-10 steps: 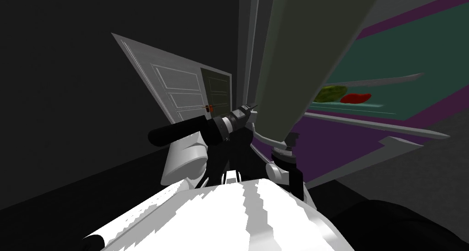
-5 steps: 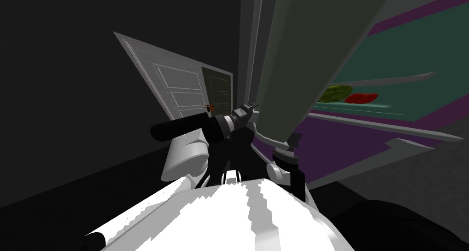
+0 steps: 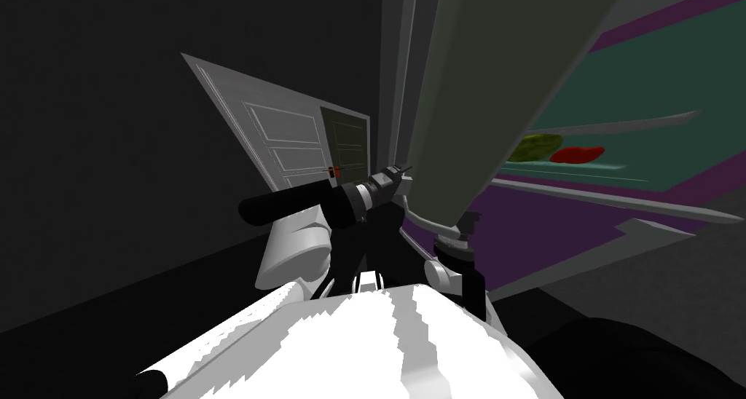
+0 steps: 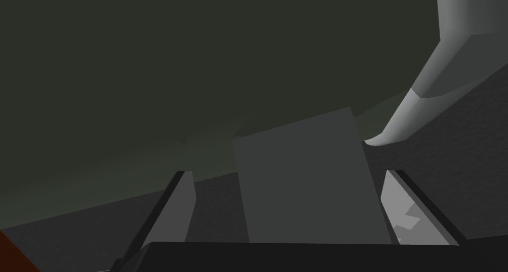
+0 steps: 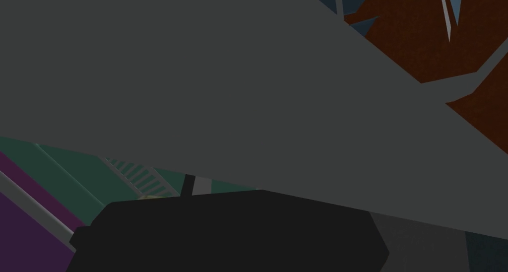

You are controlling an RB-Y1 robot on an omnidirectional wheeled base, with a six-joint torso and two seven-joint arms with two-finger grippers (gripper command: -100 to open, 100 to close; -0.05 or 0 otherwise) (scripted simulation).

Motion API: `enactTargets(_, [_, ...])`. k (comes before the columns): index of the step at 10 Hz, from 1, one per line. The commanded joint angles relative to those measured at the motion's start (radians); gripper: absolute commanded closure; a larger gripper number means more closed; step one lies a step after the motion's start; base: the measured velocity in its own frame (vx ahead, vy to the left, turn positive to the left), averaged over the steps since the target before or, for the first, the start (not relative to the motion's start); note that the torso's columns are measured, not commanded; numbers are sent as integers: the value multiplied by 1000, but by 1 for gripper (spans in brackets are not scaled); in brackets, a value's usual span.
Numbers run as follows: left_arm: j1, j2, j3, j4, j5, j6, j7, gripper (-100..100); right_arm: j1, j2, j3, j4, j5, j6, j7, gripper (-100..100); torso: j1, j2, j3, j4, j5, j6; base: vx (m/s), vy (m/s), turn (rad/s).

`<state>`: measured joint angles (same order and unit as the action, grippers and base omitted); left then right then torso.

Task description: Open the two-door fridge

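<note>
Swinging slightly wider over the last second, the fridge door [image 3: 495, 89] is now almost stilled, with an inner shelf [image 3: 575, 170] bared beyond it. The left claw [image 4: 287, 173] is held spread at the door, pinching nothing; 1 door is judged open.

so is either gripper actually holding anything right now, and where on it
Left gripper: nothing clamped; its open fingers flank a dark grey slab without pressing it. Right gripper, by the fridge door: cannot be told.
</note>
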<state>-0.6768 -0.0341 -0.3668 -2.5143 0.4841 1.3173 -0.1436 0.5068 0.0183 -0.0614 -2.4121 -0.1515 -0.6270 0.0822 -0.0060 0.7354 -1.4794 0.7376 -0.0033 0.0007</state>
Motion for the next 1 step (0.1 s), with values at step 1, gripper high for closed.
enactTargets(1, [0,0,0,-1,0,0,0,0,0,0,0,0,0,0,0,0,1,0,1,0,1,0,-4,6,5])
